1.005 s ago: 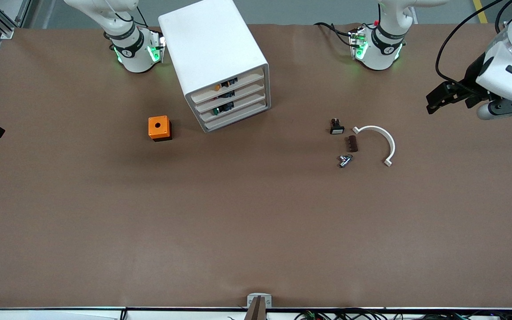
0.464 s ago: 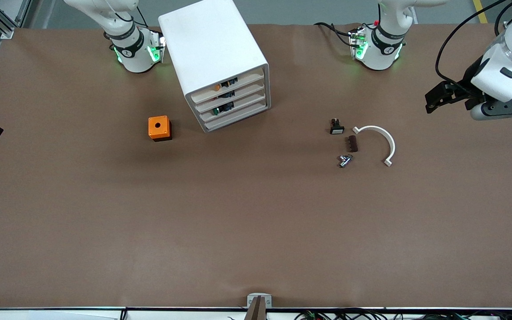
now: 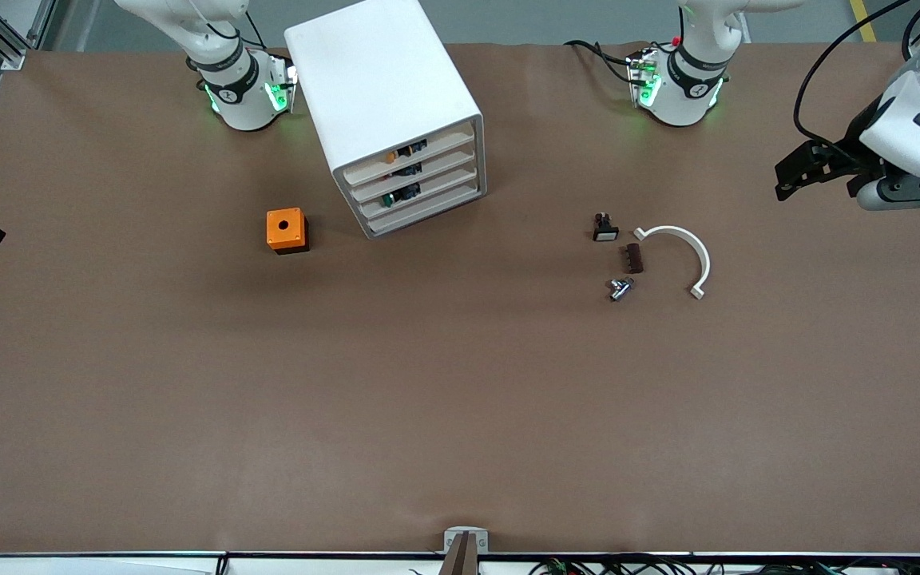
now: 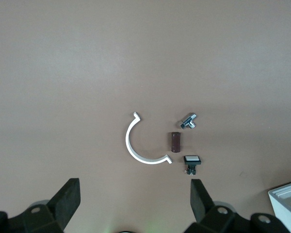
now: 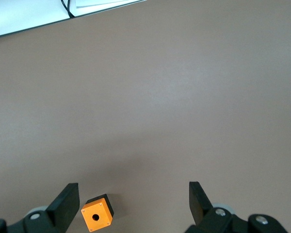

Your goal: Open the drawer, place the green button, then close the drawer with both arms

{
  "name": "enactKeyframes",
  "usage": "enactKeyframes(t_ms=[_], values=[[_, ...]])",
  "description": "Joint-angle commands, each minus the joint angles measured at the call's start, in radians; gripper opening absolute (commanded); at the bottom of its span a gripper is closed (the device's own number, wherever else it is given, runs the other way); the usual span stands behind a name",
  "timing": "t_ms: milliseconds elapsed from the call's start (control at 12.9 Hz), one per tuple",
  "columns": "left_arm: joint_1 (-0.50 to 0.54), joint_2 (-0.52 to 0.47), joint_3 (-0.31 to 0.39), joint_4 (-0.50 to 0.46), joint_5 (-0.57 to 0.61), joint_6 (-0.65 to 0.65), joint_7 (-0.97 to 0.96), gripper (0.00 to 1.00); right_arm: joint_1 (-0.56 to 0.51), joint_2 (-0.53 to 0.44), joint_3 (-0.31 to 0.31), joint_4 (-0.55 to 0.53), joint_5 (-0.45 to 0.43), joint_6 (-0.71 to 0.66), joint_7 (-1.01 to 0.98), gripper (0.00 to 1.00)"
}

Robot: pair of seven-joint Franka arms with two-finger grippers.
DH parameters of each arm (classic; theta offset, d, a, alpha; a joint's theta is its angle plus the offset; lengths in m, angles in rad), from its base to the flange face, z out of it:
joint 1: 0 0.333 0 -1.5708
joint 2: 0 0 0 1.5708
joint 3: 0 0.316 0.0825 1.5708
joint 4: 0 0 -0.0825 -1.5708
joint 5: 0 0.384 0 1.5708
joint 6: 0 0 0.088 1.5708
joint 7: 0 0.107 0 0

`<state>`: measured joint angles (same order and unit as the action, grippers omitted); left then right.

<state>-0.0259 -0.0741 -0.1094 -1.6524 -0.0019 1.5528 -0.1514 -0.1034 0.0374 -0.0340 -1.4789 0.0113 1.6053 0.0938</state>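
You're looking down on the brown table (image 4: 87, 63) past the left gripper (image 4: 136, 201), its two black fingers (image 4: 68, 199) spread wide with nothing between them. Four small things lie together on the table: a white half-ring clip (image 4: 136, 145), a short brown block (image 4: 175, 141) just beside its open side, a shiny metal fitting (image 4: 188, 120) near one end of the block, and a black button with a white rectangular cap (image 4: 191, 161) near the other end. A corner of the white cabinet (image 4: 287, 199) shows at the frame's edge.
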Motion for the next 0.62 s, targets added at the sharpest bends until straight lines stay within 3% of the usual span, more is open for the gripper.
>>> enactKeyframes(t_ms=[0, 541], values=[[0.015, -0.021, -0.004, -0.018, 0.017, 0.016, 0.033, 1.00, -0.012, -0.008, 0.008, 0.002, -0.014, -0.008, 0.000, 1.00], [0.020, 0.011, -0.001, 0.032, 0.016, 0.003, 0.075, 1.00, -0.010, -0.027, 0.016, 0.002, 0.002, -0.016, 0.003, 1.00]])
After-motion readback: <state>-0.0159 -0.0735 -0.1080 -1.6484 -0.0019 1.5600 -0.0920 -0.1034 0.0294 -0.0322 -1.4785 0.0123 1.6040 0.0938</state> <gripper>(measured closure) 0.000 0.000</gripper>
